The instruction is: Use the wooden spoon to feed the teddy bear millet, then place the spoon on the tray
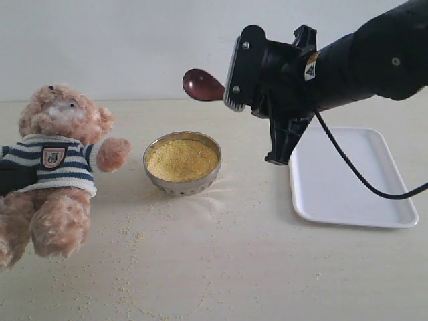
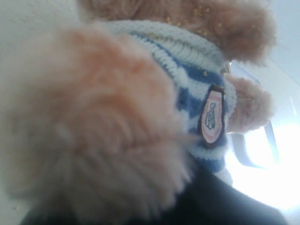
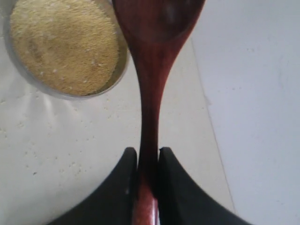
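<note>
Plainly, there is one of each thing: one teddy bear [image 1: 57, 167], one small metal bowl [image 1: 184, 188] heaped with millet [image 1: 182, 159], one wooden spoon [image 1: 200, 85] and one white tray [image 1: 348, 177].

The right tool [image 3: 148, 157] is clenched on the spoon's slim handle, a black finger pressed to either side of it. It holds the spoon in the air above the metal bowl, with the oval end pointing toward the bear's side but well apart from the bear. The tray lies flat on the right, just beside the bowl, and a black cable [image 1: 344, 164] from the right arm hangs across it.

The bear sits at the left in its navy-and-white striped sweater, one paw stretched toward the bowl. Of the left tool only a dark mass [image 2: 220, 206] shows, close against the bear's body, and I cannot tell whether it is clenched or released.

The tabletop [image 1: 267, 267] is pale cream and smooth, with many stray grains [image 1: 127, 267] scattered in front of the bowl and near the bear's legs. Behind it stands a plain white wall [image 1: 134, 40].

A shield badge [image 1: 52, 157] is sewn on the sweater, but its marking is too small to read. A small yellow-and-white sticker [image 1: 311, 67] on the right arm is likewise unreadable.
</note>
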Controlling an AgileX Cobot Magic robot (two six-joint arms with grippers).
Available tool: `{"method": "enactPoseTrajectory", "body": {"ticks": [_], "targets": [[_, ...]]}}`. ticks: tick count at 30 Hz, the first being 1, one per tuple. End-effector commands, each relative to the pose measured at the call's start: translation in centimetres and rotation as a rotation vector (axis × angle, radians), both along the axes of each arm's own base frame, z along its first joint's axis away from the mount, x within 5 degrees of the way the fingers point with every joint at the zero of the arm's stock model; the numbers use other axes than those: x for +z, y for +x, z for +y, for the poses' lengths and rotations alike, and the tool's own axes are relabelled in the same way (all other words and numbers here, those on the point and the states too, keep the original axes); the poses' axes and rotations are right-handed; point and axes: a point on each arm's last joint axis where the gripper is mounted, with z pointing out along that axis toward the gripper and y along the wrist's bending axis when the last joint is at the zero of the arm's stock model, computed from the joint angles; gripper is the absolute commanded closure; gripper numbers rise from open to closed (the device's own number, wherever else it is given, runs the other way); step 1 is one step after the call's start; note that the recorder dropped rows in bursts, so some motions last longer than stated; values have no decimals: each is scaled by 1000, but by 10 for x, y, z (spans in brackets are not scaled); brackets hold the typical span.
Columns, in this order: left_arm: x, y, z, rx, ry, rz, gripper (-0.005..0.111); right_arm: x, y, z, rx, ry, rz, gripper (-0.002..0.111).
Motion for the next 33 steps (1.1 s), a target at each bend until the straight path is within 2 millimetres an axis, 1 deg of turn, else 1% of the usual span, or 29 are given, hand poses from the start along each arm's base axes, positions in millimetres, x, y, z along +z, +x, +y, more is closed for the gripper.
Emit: {"method": "enactPoseTrajectory", "body": {"ticks": [1,3,9,12,14,17,20,22,26,28,30,33], "targets": [[2,1,0,5,-18,-15,102,13,6,2,-73,156,-95,108],[2,1,0,5,-18,-15,102,18,7,6,-68,247,-119,108],[2,1,0,5,-18,-15,102,30,5,17,-61,521,-78,108],[2,1,0,5,-18,-15,102,38,9,15,-25,695,-70,108],[2,1,0,5,-18,-15,102,38,15,12,-28,767,-51,108],[2,1,0,5,-18,-15,102,24,22,11,-73,732,-18,108],[2,1,0,5,-18,-15,102,10,25,10,-77,613,-9,108],[2,1,0,5,-18,-15,102,8,27,5,-72,576,-9,108],[2,1,0,5,-18,-15,102,9,35,-6,-44,588,10,108],[2,1,0,5,-18,-15,102,10,37,-8,19,583,51,108],[2,1,0,5,-18,-15,102,11,38,-7,93,542,106,108],[2,1,0,5,-18,-15,102,9,44,-9,59,507,148,108]]}}
